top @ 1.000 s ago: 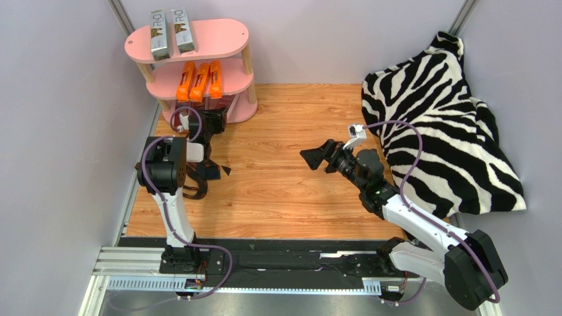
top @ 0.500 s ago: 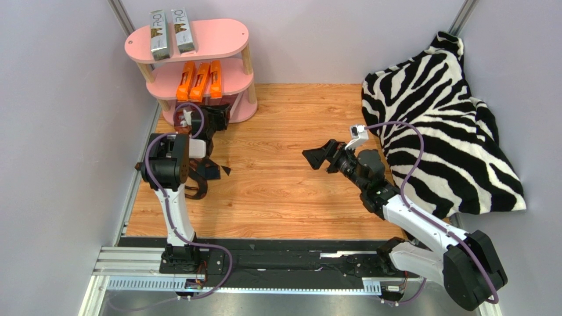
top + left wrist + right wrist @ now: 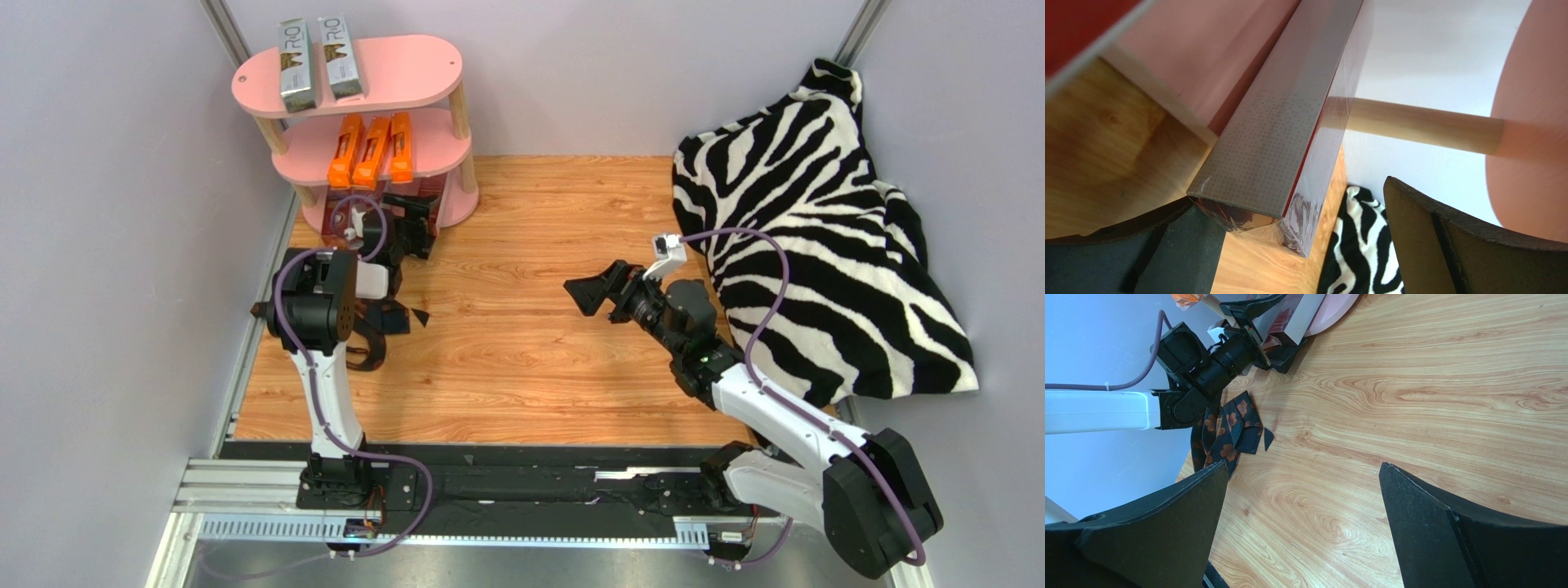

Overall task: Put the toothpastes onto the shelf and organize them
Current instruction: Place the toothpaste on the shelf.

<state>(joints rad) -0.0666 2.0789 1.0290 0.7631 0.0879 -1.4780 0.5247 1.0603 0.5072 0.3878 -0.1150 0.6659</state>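
While the wooden table point(image 3: 528, 355) carries everything, the zebra-print cloth point(image 3: 834, 221) is heaped at the right and the pink shelf point(image 3: 417, 61) stands at the far left. On the top board two silver-grey cartons point(image 3: 317, 59) lie side by side, long axes near-to-far. The middle board has three orange cartons point(image 3: 371, 151) side by side, pointing the same way. In the bottom tier a dark red carton point(image 3: 1290, 116) lies flat, its long axis running away from the left gripper point(image 3: 1296, 257) toward a wooden peg point(image 3: 1425, 125). That claw's fingers stand wide apart beside the carton's near end, gripping nothing. A second ago it was about half closed and sat nearer. The right gripper point(image 3: 591, 288) is mid-table, wide open, empty and unmoved. A black floral strap point(image 3: 368, 337) lies by the left arm.
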